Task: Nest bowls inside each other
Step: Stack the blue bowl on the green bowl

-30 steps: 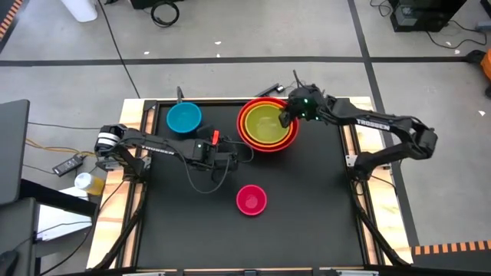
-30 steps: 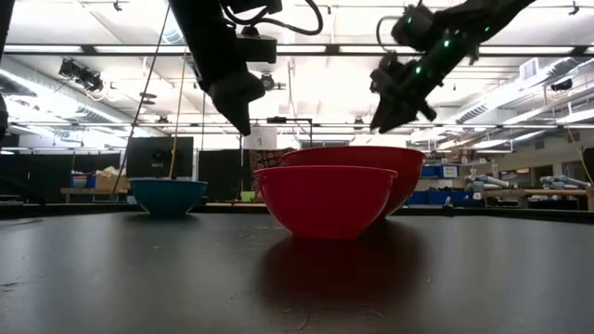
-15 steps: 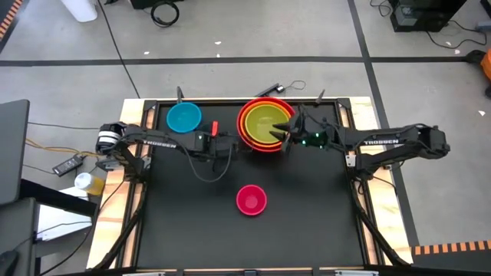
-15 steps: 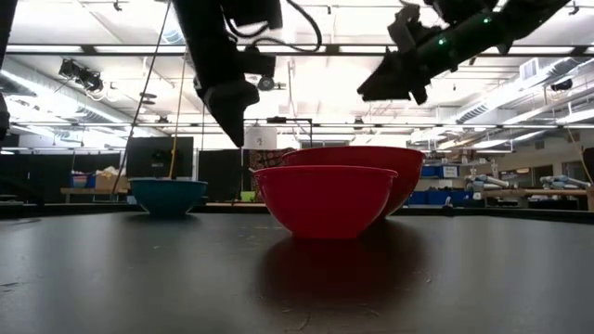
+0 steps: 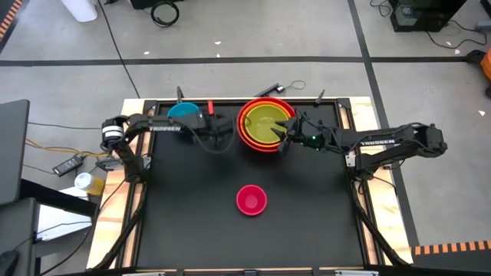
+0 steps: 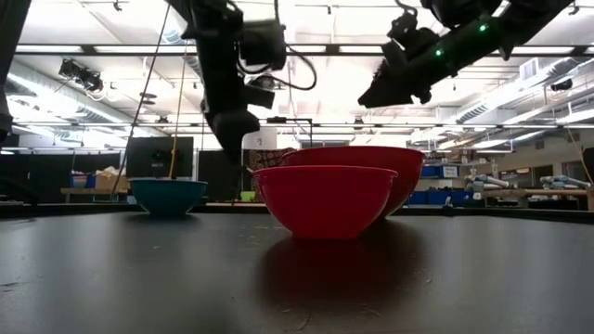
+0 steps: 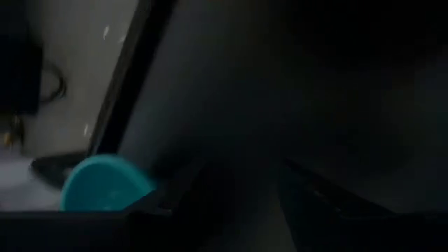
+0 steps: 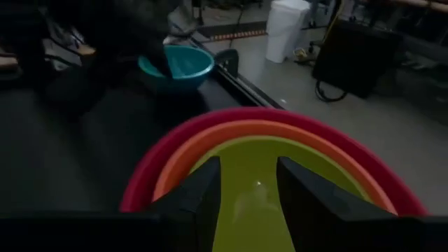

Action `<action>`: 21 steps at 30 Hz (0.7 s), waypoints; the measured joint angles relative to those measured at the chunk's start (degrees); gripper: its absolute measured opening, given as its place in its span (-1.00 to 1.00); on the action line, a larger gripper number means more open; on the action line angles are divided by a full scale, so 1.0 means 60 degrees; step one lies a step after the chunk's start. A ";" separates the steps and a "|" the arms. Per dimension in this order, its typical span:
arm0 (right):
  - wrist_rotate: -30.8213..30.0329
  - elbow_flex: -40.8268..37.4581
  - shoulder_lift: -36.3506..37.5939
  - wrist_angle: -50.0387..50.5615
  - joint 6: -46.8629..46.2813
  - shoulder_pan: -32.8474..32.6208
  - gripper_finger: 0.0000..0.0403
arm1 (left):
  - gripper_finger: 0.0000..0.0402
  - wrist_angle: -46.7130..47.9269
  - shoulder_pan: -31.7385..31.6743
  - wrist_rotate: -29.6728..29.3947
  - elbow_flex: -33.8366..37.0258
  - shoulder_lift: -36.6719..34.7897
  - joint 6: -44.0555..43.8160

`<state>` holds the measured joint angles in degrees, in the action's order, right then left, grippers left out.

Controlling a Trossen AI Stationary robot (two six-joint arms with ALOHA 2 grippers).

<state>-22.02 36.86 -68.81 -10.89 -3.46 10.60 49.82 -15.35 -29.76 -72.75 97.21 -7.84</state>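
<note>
We list: yellow-green bowl (image 5: 265, 123) nested in orange (image 5: 247, 132), in red (image 5: 241, 136). Right gripper (image 5: 282, 132) above stack, fingers open, empty. Left gripper (image 5: 224, 127) between stack and blue bowl (image 5: 179, 111); fingers apart, empty. Pink bowl (image 5: 251, 199) apart on counter (image 5: 307, 215).

Red bowl (image 5: 253, 140) ringing orange bowl (image 5: 244, 119) and yellow-green bowl (image 5: 265, 123); blue bowl (image 5: 181, 111) upper left; magenta-pink bowl (image 5: 251, 199) lower centre; black table (image 5: 307, 215).

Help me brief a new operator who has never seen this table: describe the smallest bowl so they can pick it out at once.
Start from the black table and find the stack of nested bowls at its far edge, red outside, yellow-green inside. Come toward the near edge from that stack: the magenta-pink bowl sits alone near the middle. Unlike the blue bowl at the far left corner, it has no arm over it.
</note>
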 joint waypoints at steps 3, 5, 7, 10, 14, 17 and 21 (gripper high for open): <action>0.0019 0.0000 -0.0093 0.0034 0.0111 0.0223 -0.27 | -0.14 0.0540 -0.0717 -0.0017 0.0004 0.0000 -0.0456; 0.0015 0.0000 -0.0169 -0.0080 0.0265 0.0388 -0.27 | -0.14 0.0894 -0.1149 -0.0001 0.0017 0.0000 -0.0937; 0.0071 0.0000 -0.0208 -0.0048 0.0212 0.0540 -0.27 | -0.12 0.0743 -0.1496 0.0014 0.0326 -0.0021 -0.1054; 0.0412 0.0004 -0.0235 0.0030 0.0113 0.0692 -0.27 | -0.05 0.0395 -0.1947 0.0675 0.1063 -0.0090 -0.1060; 0.0612 0.0004 -0.0235 0.0049 0.0150 0.0705 -0.27 | 0.10 -0.0822 -0.2329 0.1892 0.2171 -0.0115 -0.0850; 0.0613 0.0004 -0.0235 0.0046 0.0350 0.0705 -0.27 | 0.20 -0.1425 -0.2471 0.2195 0.2678 -0.0113 -0.0845; 0.0616 0.0004 -0.0235 0.0042 0.0415 0.0705 -0.27 | 0.27 -0.1329 -0.2562 0.2193 0.2820 -0.0113 -0.0808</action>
<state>-18.33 36.88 -70.22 -10.63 -0.97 14.83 41.84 -30.72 -16.60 -55.83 96.53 -12.69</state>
